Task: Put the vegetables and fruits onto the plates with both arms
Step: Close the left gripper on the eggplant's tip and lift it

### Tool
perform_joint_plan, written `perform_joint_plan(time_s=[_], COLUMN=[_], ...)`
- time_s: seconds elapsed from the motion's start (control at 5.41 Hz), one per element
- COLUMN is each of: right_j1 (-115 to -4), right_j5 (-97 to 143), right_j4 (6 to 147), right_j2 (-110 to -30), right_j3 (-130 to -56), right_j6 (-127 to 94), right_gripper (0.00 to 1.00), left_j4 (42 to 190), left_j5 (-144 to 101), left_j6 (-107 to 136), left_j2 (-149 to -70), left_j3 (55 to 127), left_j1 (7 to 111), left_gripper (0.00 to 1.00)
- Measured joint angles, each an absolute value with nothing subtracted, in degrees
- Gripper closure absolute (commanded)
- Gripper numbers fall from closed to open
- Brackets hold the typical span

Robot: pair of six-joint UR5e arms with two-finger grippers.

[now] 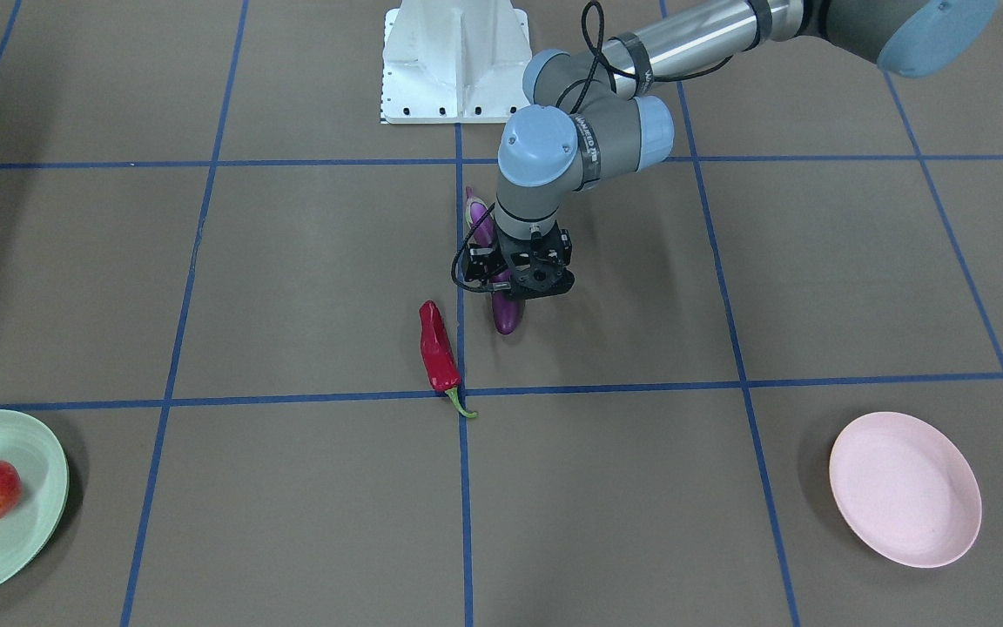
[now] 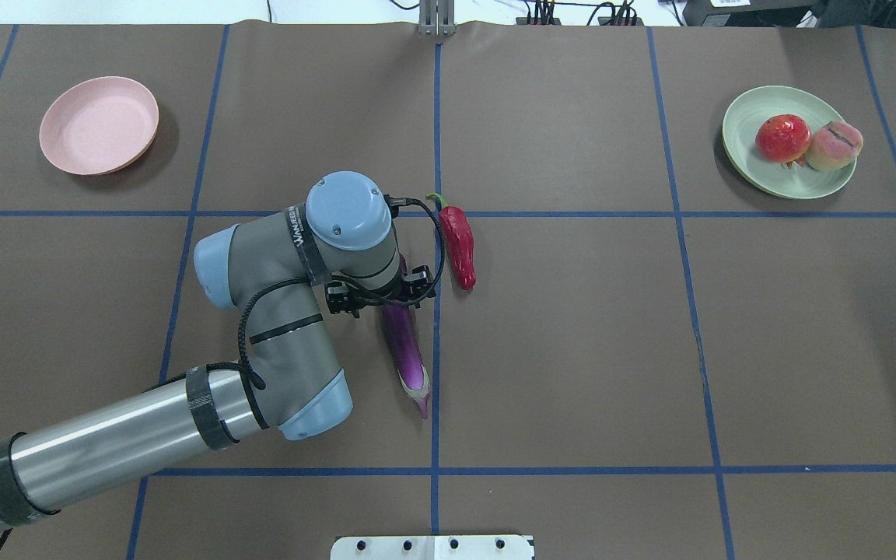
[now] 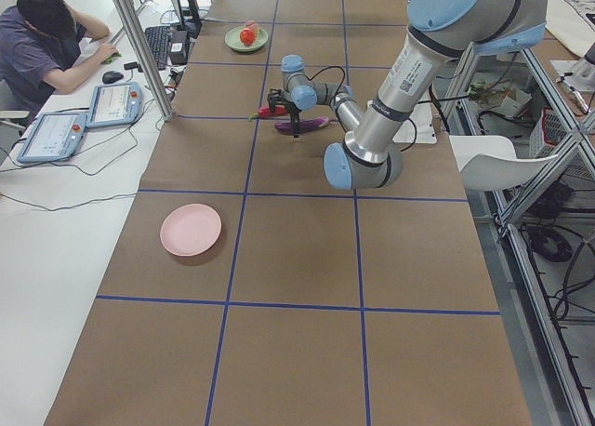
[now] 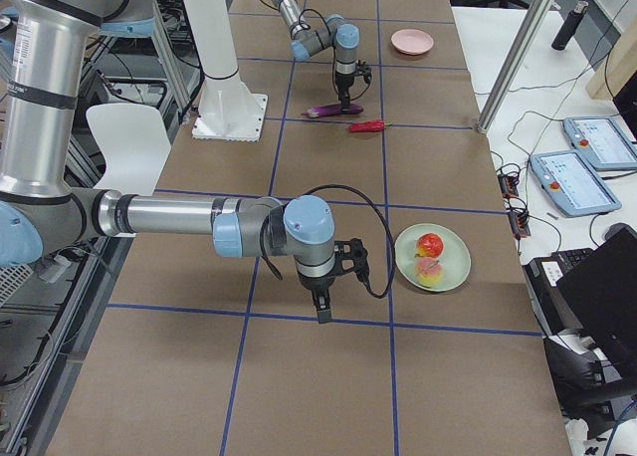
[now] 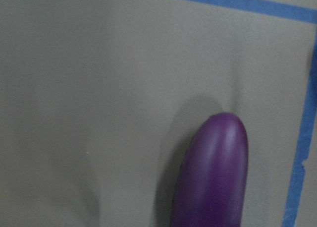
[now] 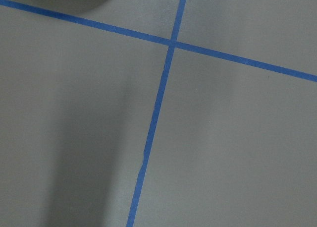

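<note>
The purple eggplant point(image 2: 407, 350) lies on the table near the middle, and its rounded tip shows low in the left wrist view point(image 5: 213, 172). My left gripper point(image 2: 382, 299) is low over the eggplant's middle point(image 1: 506, 315); it is open. The red chili pepper point(image 2: 460, 241) lies just beside it, apart. The red-orange fruit point(image 2: 782, 138) and the peach-like fruit point(image 2: 833, 145) sit on the mint green plate point(image 2: 743, 117). The pink plate point(image 2: 98, 124) holds nothing. My right gripper point(image 4: 322, 317) hangs above the table beside the green plate point(image 4: 456, 269); I cannot tell its state.
The white fixed base point(image 1: 454, 61) stands at the robot's table edge. Blue tape lines point(image 6: 153, 118) cross the brown table. An operator point(image 3: 46, 35) sits at a side desk with tablets point(image 3: 88, 114), off the table's far left.
</note>
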State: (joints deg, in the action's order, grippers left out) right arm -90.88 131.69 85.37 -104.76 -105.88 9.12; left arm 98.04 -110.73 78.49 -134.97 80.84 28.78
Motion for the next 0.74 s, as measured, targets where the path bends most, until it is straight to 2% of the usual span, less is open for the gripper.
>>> perform_joint_plan(time_s=[0.18,0.74], right_j1=[-90.88,-90.80], right_j5=[131.73,131.86], right_j4=[85.41,85.43], right_j2=[-104.64,-104.23], right_j3=[-105.84,-105.75], right_j6=[8.95,8.72], right_gripper=[0.00,0.00], left_j4=[98.01,97.64], left_j5=[-110.65,-106.79], left_j6=[78.34,75.01], left_j2=[-136.26,-136.82], left_j3=[79.59,79.73], left_j1=[28.21,30.13], left_gripper=[1.00,1.00])
